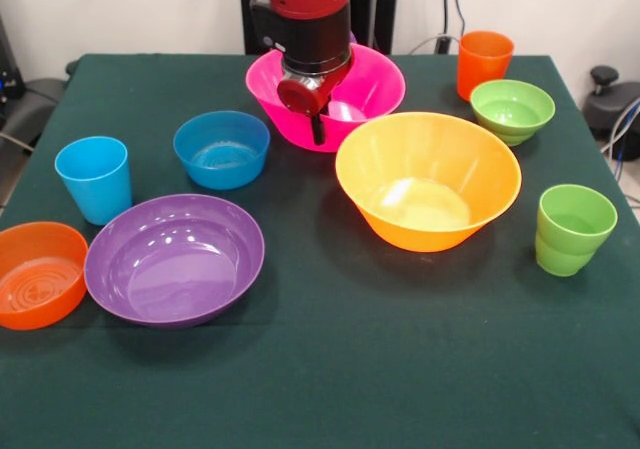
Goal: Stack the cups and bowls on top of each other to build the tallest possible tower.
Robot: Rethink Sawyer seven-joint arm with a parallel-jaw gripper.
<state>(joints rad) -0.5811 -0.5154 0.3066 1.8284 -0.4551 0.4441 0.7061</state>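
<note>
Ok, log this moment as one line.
arm: over large glossy pink plastic bowl | claw: state unclear | stacked: nothing | small translucent purple tumbler: unseen

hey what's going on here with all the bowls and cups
A red and black robot arm hangs over the pink bowl at the table's far side, its gripper low at the bowl's front rim; whether it grips is unclear. Nothing is stacked yet: the yellow-orange bowl, purple bowl, blue bowl and the cups stand apart on the green cloth.
</note>
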